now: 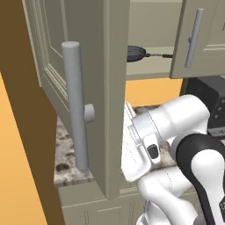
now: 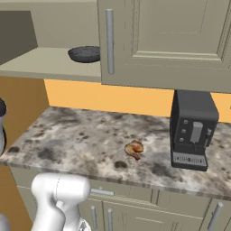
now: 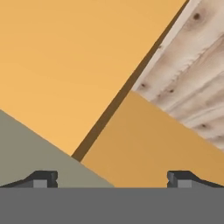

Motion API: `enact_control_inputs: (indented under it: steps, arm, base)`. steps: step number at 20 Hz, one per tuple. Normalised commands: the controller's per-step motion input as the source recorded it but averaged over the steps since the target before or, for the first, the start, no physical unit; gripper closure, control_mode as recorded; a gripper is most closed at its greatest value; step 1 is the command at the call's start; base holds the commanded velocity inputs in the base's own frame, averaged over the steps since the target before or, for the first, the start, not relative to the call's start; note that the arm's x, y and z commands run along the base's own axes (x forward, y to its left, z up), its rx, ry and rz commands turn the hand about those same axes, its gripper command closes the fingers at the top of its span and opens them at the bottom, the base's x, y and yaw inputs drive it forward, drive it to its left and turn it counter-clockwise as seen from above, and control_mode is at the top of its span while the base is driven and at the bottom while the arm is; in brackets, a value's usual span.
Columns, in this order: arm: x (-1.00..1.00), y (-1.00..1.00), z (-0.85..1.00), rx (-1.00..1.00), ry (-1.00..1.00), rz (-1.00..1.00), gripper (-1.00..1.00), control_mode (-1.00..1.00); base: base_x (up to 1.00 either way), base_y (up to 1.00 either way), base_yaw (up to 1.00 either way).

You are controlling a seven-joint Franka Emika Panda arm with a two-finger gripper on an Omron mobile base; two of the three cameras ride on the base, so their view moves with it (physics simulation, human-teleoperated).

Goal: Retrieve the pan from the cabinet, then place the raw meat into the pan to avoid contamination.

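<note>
The cabinet [image 1: 112,88] hangs on the wall with its left door swung open toward me. The pan [image 1: 135,52], small, round and dark, lies on the cabinet shelf with its thin handle pointing right. From the other side the pan [image 2: 85,54] sits at the shelf's right end, beside the closed door [image 2: 167,40]. The raw meat [image 2: 134,149], a lumpy brownish-orange piece, rests on the speckled countertop [image 2: 81,140]. My gripper [image 3: 113,180] is open, fingertips [image 3: 41,179] wide apart with nothing between them, facing orange wall and pale wooden floor.
A black coffee machine [image 2: 193,131] stands on the counter right of the meat. The open door's long grey bar handle [image 1: 74,105] juts out close to my arm [image 1: 176,145]. Lower cabinets [image 2: 135,207] run beneath the counter.
</note>
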Motion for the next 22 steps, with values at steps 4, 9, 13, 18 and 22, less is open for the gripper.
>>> enact_control_inputs:
  steps: [4,9,13,18,22]
  arm:
    - [0.02,-0.69,0.0,-0.06,-0.33,0.17,-1.0,-1.0]
    - [0.0,-0.6,-0.03,-0.07,-0.42,0.27,-1.0,-1.0]
    - [0.0,-0.37,-0.04,-0.14,-0.42,0.33,-1.0,-1.0]
    - [-0.09,-0.32,-0.04,-0.23,-0.4,0.32,-1.0,-1.0]
    - [-0.06,-0.38,0.0,-0.33,-0.27,0.26,-1.0,-1.0]
  base:
    - [0.0,0.0,0.0]
    - [0.0,0.0,0.0]
    - [0.0,0.0,0.0]
    - [0.0,0.0,0.0]
    - [0.0,0.0,0.0]
